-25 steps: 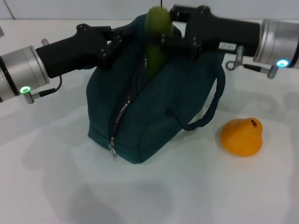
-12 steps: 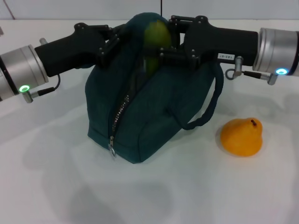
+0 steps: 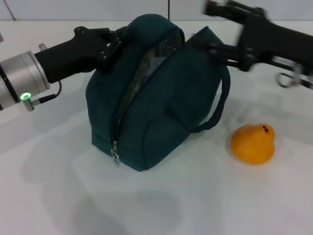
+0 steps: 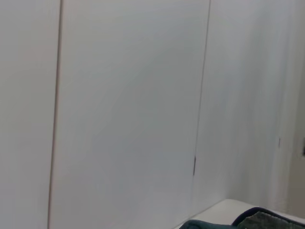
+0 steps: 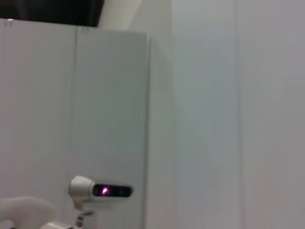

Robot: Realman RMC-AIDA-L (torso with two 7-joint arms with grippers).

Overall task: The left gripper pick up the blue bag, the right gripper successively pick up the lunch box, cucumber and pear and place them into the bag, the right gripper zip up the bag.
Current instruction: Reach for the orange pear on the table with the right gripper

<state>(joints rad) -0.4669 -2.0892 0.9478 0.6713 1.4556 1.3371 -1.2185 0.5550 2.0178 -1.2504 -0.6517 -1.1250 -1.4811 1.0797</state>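
Note:
The blue bag (image 3: pixel 161 112) stands mid-table with its long zipper undone and its mouth gaping. My left gripper (image 3: pixel 116 43) is shut on the bag's upper left edge and holds it up. Off the bag's upper right corner, my right gripper (image 3: pixel 212 28) is blurred, with its fingers spread and nothing between them. The cucumber is out of sight. No lunch box can be made out; only a pale patch (image 3: pixel 155 63) shows inside the opening. The orange-yellow pear (image 3: pixel 253 143) lies on the table to the right of the bag. A strip of the bag (image 4: pixel 248 223) shows in the left wrist view.
A loop handle (image 3: pixel 219 105) hangs down the bag's right side toward the pear. The zipper pull (image 3: pixel 115 156) dangles at the bag's near lower end. White table (image 3: pixel 161 205) spreads in front of the bag. The right wrist view shows mostly wall.
The cucumber that stood in the bag's mouth in my right gripper has dropped out of sight. The right gripper has let go, opened and pulled back to the right. The left gripper kept its hold.

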